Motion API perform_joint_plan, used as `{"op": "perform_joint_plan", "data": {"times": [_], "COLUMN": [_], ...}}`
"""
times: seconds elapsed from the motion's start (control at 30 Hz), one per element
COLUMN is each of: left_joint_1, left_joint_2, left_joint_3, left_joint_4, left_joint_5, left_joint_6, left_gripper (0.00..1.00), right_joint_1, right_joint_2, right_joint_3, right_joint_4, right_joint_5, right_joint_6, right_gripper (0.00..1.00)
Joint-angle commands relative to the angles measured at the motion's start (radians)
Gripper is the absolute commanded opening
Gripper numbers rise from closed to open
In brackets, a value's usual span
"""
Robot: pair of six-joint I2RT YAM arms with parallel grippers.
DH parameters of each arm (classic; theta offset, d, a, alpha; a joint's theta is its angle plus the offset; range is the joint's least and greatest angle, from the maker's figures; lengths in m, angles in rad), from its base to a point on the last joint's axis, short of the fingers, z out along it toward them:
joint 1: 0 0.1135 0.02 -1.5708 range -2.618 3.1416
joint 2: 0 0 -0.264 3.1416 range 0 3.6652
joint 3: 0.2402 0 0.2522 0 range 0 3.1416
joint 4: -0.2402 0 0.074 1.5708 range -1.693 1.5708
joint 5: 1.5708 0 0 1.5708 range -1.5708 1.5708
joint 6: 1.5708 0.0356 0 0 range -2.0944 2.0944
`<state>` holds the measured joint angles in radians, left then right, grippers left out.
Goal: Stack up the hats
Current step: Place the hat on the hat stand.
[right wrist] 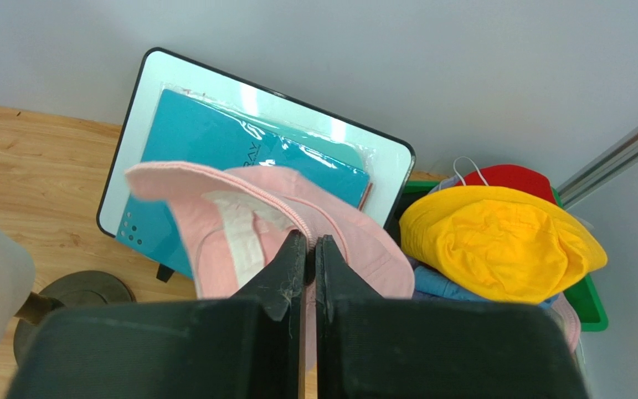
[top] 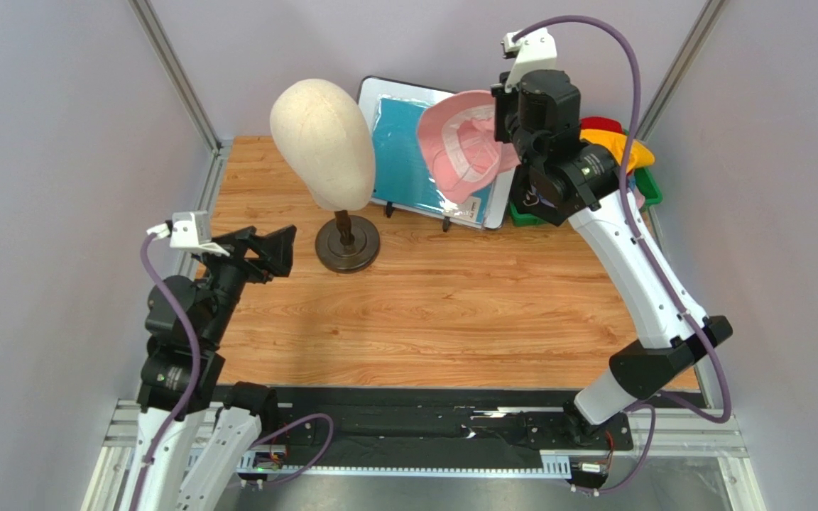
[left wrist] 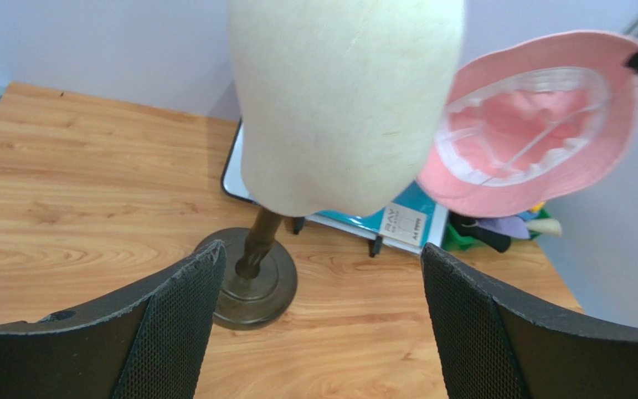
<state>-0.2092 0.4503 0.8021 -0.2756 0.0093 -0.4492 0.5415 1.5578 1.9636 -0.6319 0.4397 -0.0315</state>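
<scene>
Right wrist: right jaws are shut tight on a thin fold of the pink hat [right wrist: 256, 208], which hangs off their tips clear of the bench [top: 467, 309], inside showing. Rest of the hats sit low and to the right of those jaws in a green bin [right wrist: 588, 299]: orange-yellow hat [right wrist: 497, 245] on top, red hat [right wrist: 509, 179] behind it, a bit of blue hat [right wrist: 451, 283] under it. Framed teal sheet [right wrist: 214, 133] leans just beyond the jaw tips, behind the pink hat. Left wrist view: left jaws stand wide apart and empty, with the mannequin head [left wrist: 347, 100] straight ahead between them and its round base [left wrist: 252, 287] low near the left finger. The pink hat hangs ahead and to the right, beside the head, not touching as far as I can tell. My read is the head is the stacking post and nothing is on it yet. Risks: the pinch is a small bite of floppy cloth, so a quick swing could pull it out. The crown sags, so the opening may fold shut and ride off the head instead of over it. A brim dragged sideways across the head could tip the stand, which only has that small base. A swing back could clip the leaning sheet. The left jaws sit close to the stand, so the arms could clash there.
</scene>
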Motion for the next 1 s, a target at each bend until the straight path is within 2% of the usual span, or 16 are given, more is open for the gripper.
{"op": "perform_joint_plan", "data": {"times": [0.0, 0.07, 0.2, 0.33, 0.47, 0.67, 0.97], "left_joint_1": [-0.004, -0.004, -0.004, -0.004, -0.004, -0.004, -0.004], "left_joint_2": [0.065, 0.082, 0.087, 0.071, 0.048, 0.024, 0.021], "left_joint_3": [0.221, 0.279, 0.252, 0.157, 0.132, 0.094, 0.086], "left_joint_4": [-0.348, -0.427, -0.424, -0.349, -0.347, -0.339, -0.34], "left_joint_5": [0.071, 0.043, -0.043, -0.042, -0.103, -0.071, -0.046], "left_joint_6": [0.087, 0.173, 0.244, 0.248, 0.253, 0.247, 0.239], "left_gripper": [0.94, 0.98, 0.99, 0.99, 0.99, 0.99, 1.0], "right_joint_1": [0.069, 0.084, 0.113, 0.153, 0.202, 0.261, 0.319], "right_joint_2": [0.053, 0.097, 0.189, 0.229, 0.278, 0.378, 0.501], "right_joint_3": [0.081, 0.11, 0.23, 0.265, 0.31, 0.412, 0.485], "right_joint_4": [0.085, 0.109, 0.118, 0.172, 0.242, 0.382, 0.697], "right_joint_5": [0.091, 0.097, 0.117, 0.135, 0.224, 0.341, 0.386], "right_joint_6": [-0.025, -0.034, -0.033, -0.048, -0.103, -0.188, -0.225], "right_gripper": [0.0, 0.0, 0.0, 0.0, 0.0, 0.0, 0.0]}}
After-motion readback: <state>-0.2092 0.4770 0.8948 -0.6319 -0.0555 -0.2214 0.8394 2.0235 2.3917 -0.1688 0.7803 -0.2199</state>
